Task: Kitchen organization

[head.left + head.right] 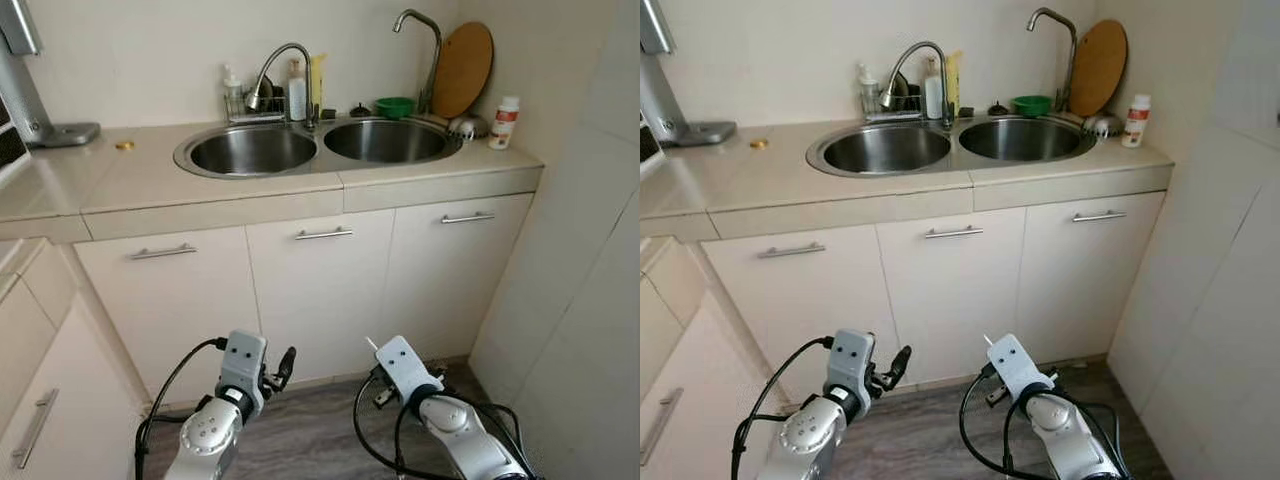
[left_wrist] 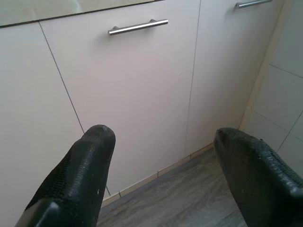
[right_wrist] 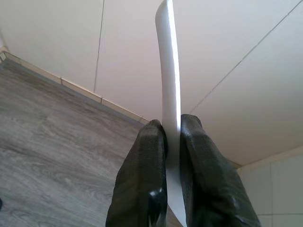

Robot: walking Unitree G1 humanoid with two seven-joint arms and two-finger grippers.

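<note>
Thin white object – clenched edge-on in right gripper (image 3: 172,137), lower centre | left gripper (image 2: 161,142) released – fingers apart before cabinet doors (image 2: 142,94)

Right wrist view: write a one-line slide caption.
Right gripper pinches a thin white utensil upright above grey floor beside cabinets.

Worktop (image 1: 260,185): running across the scene above three cabinet doors (image 1: 320,290).
Left basin (image 1: 250,150): sitting in the worktop, beside the right basin (image 1: 388,140).
Rack with bottles (image 1: 262,100): standing behind the left basin, against the wall.
Bowl (image 1: 395,106): sitting behind the right basin.
Board (image 1: 462,70): leaning in the right rear corner.
Bottle (image 1: 506,122): standing at the worktop's right end.
Left tool (image 1: 283,368) and right tool (image 1: 378,352): hanging low before the cabinet doors, above the floor (image 1: 310,430).
</note>
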